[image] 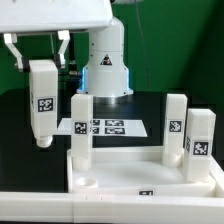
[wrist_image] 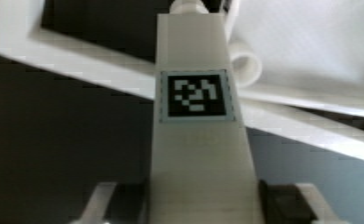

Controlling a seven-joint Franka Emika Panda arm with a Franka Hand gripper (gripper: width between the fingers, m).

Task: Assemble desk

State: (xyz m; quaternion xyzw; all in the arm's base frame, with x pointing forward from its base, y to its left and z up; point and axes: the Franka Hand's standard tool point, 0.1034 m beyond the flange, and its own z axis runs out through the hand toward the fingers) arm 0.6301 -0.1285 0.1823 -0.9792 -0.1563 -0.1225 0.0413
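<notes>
Black counter (image: 25, 150) is lying below my tool (image: 41, 52), which is pinching the fourth leg (image: 41, 100) upright in the air, beside the tabletop (image: 140, 178) where three legs (image: 177, 125) are standing.

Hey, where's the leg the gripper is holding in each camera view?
Exterior view: the held leg hangs upright at the exterior view's left, above the black table, clear of the tabletop.
Wrist view: the same leg fills the middle of the picture, running away from the camera.
Shared landmark: the square black-and-white tag on that leg.
</notes>
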